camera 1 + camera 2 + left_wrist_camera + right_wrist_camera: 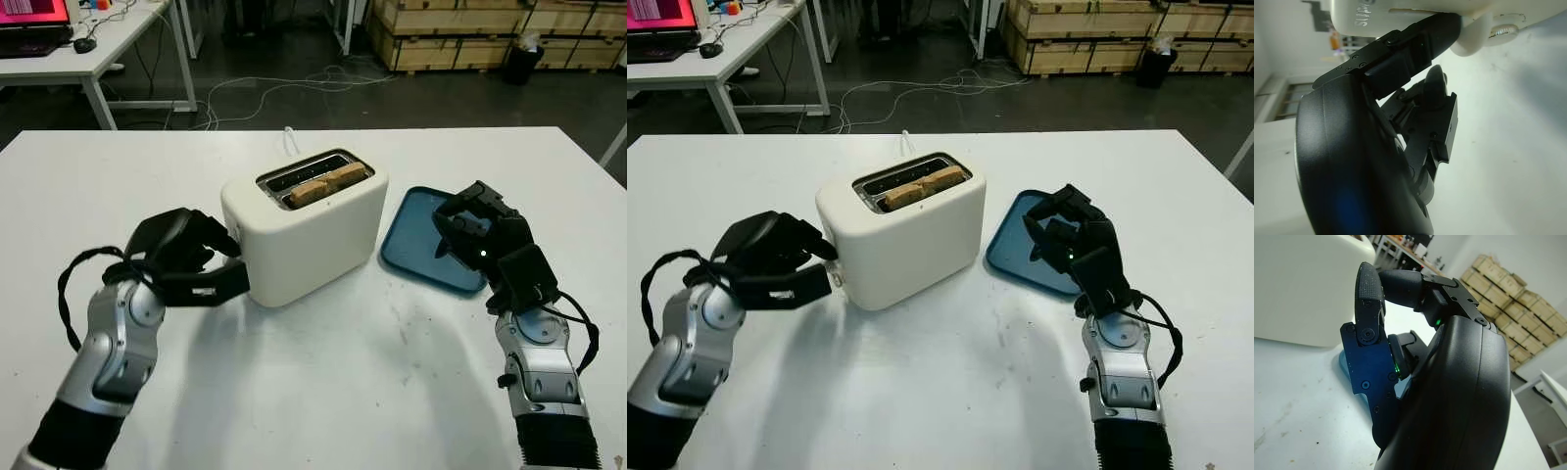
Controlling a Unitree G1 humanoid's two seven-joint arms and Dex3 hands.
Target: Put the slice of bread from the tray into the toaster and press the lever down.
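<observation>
A white toaster (313,230) stands mid-table with a slice of bread (326,183) sunk in its near slot. My left hand (230,264) is at the toaster's left end. One finger (1415,49) lies on the white lever knob (1475,41), with the thumb below it. The blue tray (416,230) lies right of the toaster and nothing lies on its bare part. My right hand (460,230) hovers over the tray's near right part, fingers curled around nothing.
The toaster's white cord (290,140) runs off the table's far edge. Beyond the table are a desk with a laptop (34,24) at far left, cables on the floor, and stacked wooden crates (470,29) at far right.
</observation>
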